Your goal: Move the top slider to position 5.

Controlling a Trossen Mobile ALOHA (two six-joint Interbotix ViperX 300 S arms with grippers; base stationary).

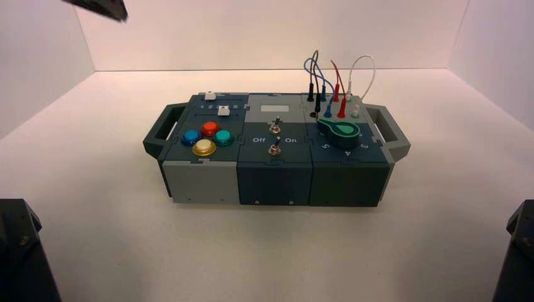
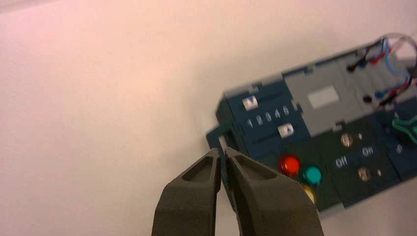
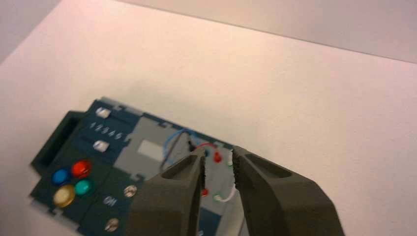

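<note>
The top slider is a small white square knob at the far left corner of the box. In the left wrist view the top slider stands by the 1 end of the printed 1-2-3-4-5 row, away from position 5. It also shows in the right wrist view. My left gripper is shut and empty, held in the air short of the box's left handle. My right gripper is open and empty, high above the box's wired part.
A second white slider knob sits just below the number row. Red, blue, teal and yellow buttons, two toggle switches, a green dial and plugged wires fill the rest of the box. White walls enclose the table.
</note>
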